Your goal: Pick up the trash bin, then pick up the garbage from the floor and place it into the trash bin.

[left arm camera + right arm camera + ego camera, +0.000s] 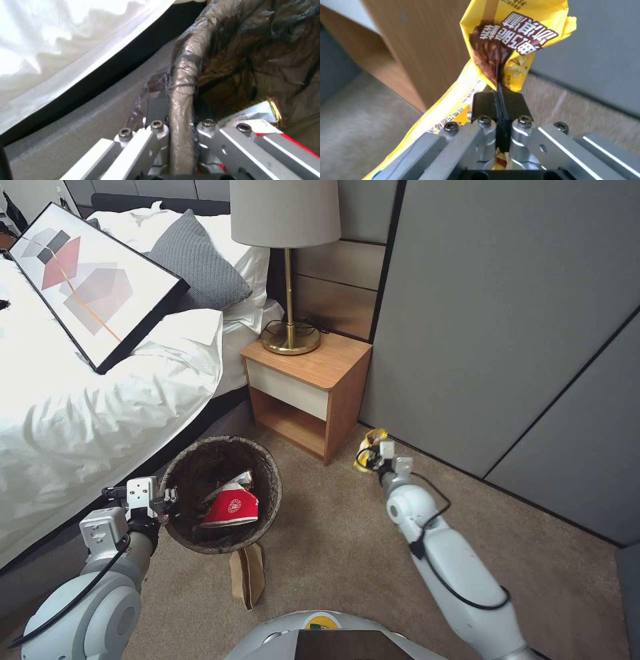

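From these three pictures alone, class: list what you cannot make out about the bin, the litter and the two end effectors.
- Trash bin: its base, hidden under the bag liner in the head view.
- Red wrapper: what lies beneath it; the left end effector blocks part of it in the left wrist view.
- Yellow snack packet: its lower end, cut off by the right end effector.
- Brown paper: its top tucked under the bin.
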You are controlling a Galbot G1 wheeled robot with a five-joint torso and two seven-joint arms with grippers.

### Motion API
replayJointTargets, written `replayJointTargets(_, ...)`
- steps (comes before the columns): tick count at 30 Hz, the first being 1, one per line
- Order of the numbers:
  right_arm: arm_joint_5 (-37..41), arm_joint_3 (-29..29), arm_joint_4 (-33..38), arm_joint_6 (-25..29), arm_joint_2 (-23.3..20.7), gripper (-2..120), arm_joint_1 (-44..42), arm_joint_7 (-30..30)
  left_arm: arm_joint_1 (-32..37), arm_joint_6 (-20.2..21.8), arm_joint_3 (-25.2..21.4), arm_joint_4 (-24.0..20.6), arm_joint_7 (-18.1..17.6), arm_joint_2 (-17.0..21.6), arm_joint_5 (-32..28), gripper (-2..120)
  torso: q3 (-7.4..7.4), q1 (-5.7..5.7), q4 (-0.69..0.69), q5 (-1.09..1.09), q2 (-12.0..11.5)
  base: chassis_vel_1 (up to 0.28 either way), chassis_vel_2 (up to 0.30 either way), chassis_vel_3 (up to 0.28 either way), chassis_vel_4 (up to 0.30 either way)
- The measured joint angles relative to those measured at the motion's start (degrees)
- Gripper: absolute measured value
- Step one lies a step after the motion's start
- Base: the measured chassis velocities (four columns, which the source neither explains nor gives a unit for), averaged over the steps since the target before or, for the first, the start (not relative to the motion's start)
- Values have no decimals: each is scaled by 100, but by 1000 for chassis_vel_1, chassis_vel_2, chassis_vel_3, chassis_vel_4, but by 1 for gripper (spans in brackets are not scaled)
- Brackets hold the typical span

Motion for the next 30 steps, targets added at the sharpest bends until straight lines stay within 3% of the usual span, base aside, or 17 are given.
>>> replayJointTargets(2, 299, 201, 996, -211, -386, 0, -330, 81, -20, 1, 21, 0, 0, 9, 1, 3, 0, 0, -1, 2, 0, 0, 0, 0, 0)
replayJointTargets(3, 299, 201, 996, -211, -386, 0, -330, 81, -20, 1, 21, 0, 0, 9, 1, 3, 0, 0, -1, 2, 0, 0, 0, 0, 0)
replayJointTargets(5, 516, 309, 1759, -341, -605, 0, -571, 250, -40, 2, 54, 0, 2, -3, 12, 3, 0, 0, -3, 4, 0, 0, 0, 0, 0)
replayJointTargets(13, 1435, 369, 3176, -567, -1091, 0, -634, 341, -47, 9, 80, 0, 3, 7, 36, 3, 0, 0, 0, 1, 0, 0, 0, 0, 0)
replayJointTargets(18, 1685, 239, 3486, -482, -1324, 0, -450, -5, -37, 14, 83, 0, 3, 23, 38, 3, 0, 0, -1, 1, 0, 0, 0, 0, 0)
replayJointTargets(30, 1909, -947, 3548, -653, -1663, 0, 710, -622, 29, 46, 110, 0, 19, 67, 98, 3, 1, 0, 0, 1, 0, 0, 0, 0, 0)
